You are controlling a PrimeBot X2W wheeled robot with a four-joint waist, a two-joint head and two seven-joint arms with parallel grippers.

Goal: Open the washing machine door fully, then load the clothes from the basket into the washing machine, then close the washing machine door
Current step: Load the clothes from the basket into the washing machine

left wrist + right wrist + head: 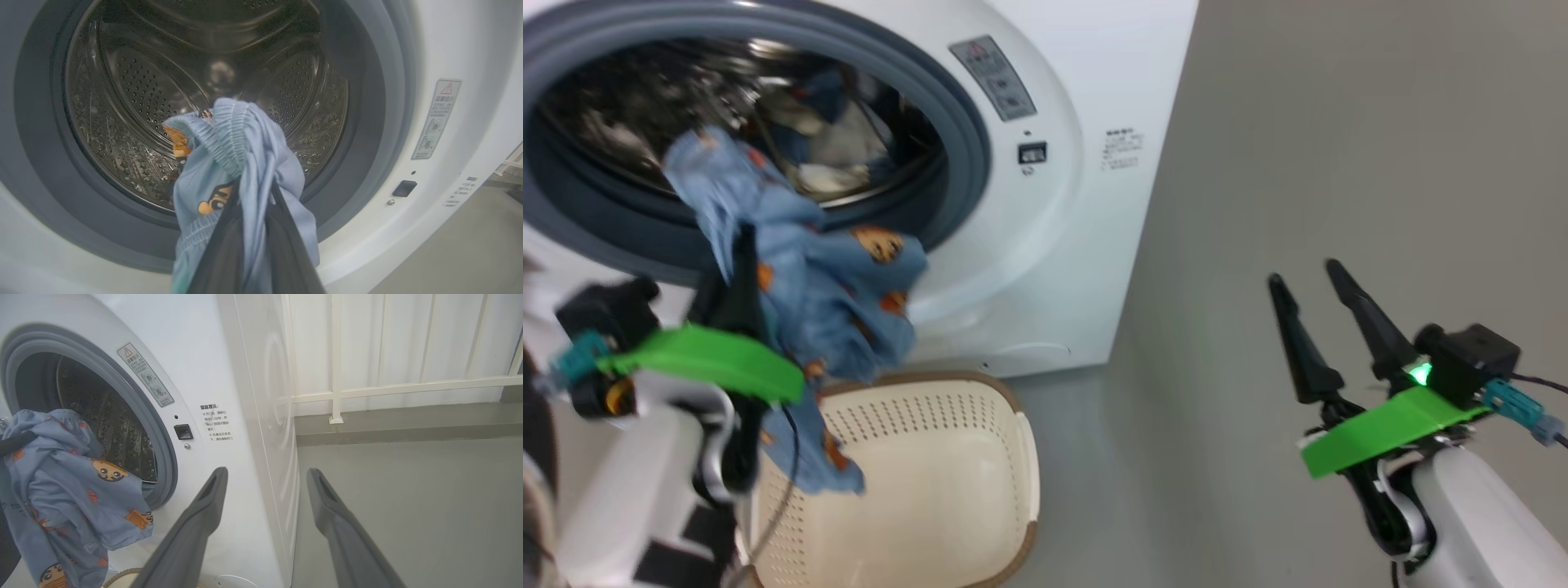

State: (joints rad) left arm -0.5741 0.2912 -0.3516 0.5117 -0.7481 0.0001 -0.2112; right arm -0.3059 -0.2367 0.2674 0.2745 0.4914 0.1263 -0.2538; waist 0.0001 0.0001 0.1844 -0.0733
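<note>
Head view showed you the left gripper (737, 245) pinched tight on the clothes (833, 302). The blue bear-print garment hung in front of the open mouth of the washing machine (1054, 204), and its lower end dangled over the basket (1017, 457). The basket stood on the floor just below that opening. In your left wrist view, the cloth was bunched between the two fingers (220, 249), right before the steel drum (135, 81). Your right gripper (1301, 273) had its jaws spread wide and empty, well off to the right above the grey floor (1258, 122).
</note>
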